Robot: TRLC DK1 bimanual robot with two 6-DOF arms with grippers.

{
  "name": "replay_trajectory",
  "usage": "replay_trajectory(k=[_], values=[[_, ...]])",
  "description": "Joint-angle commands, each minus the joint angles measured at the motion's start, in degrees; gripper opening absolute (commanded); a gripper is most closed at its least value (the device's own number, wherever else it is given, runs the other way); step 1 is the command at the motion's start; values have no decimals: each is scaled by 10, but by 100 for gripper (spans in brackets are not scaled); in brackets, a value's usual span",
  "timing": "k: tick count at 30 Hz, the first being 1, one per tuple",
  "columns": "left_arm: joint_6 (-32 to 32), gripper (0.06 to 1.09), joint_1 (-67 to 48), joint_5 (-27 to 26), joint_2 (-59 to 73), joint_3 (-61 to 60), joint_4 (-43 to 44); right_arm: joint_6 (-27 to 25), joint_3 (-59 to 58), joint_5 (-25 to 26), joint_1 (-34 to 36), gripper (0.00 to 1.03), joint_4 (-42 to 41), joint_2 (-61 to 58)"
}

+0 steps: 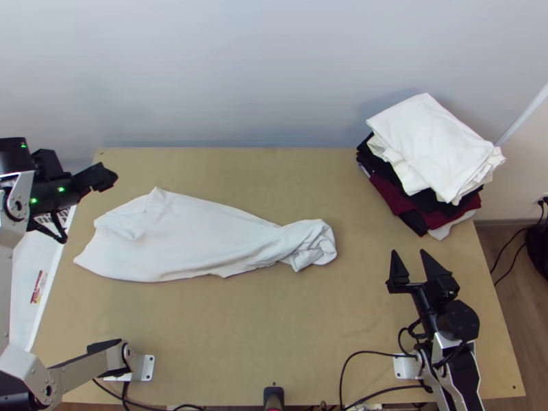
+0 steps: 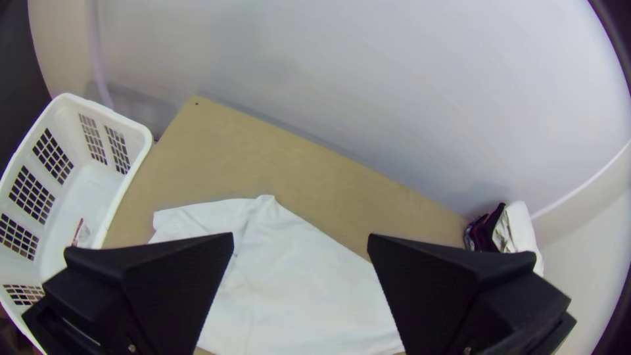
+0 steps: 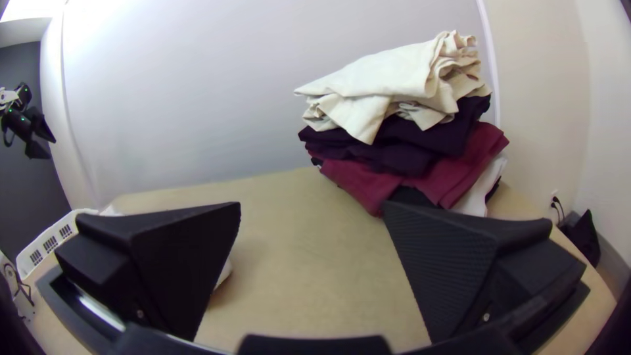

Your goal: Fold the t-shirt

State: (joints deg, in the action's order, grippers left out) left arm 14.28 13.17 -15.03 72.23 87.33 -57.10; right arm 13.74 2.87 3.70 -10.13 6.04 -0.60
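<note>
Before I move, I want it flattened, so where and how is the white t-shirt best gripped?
At the bunched end of the white t-shirt, right gripper coming from the right: those gathered folds look thicker than the flatter rest and should pinch easily.

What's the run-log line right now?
t-shirt: laid out long, one end bunched | left pincer: open, empty | right pincer: open, empty | clothes stack: far right
</note>
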Motion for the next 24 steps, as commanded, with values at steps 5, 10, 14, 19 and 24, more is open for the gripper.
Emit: replay_trajectory(k=[5,10,14,19,24], values=[[-15,105,14,-18,-15,-19,5,6,7,22,-10,98,42,-1],[-13,105,13,-19,-15,-27,17,-11,10,5,-43,97,29,-4],[-9,105,13,-22,-15,-32,25,-37,31,-7,-60,97,9,-41],[-1,105,12,-24,-17,-46,37,-70,88,-36,-87,98,-3,-137],[2,105,10,-26,-17,-56,48,-103,151,-41,-151,98,-4,-247]])
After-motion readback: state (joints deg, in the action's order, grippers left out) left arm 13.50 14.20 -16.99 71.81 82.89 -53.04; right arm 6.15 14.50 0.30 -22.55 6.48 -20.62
